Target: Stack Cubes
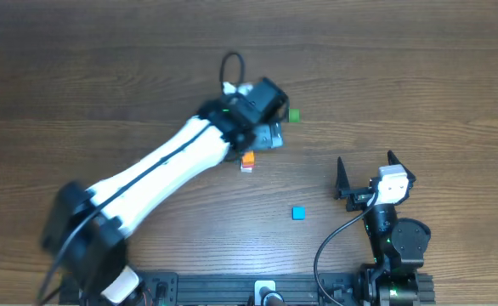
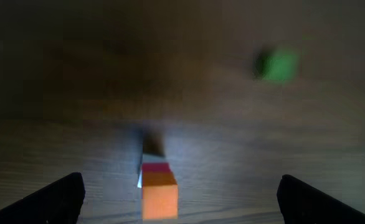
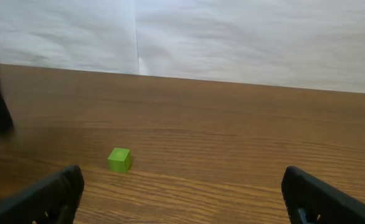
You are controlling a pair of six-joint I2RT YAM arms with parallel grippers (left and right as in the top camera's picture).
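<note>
An orange cube (image 2: pixel 159 194) sits on top of a red cube (image 2: pixel 156 167) as a small stack (image 1: pixel 248 161) near the table's middle. My left gripper (image 2: pixel 181 205) hangs open above that stack, fingers wide on either side and touching nothing. Beyond the stack a green cube (image 2: pixel 278 65) lies alone (image 1: pixel 294 115). A blue cube (image 1: pixel 298 212) rests nearer the front. My right gripper (image 1: pixel 365 172) stands open and empty at the right, facing the green cube (image 3: pixel 119 158) from a distance.
The white left arm (image 1: pixel 160 170) crosses the table diagonally from the front left. A white wall (image 3: pixel 232 37) stands behind the table's far edge. Bare wood lies between the right gripper and the cubes.
</note>
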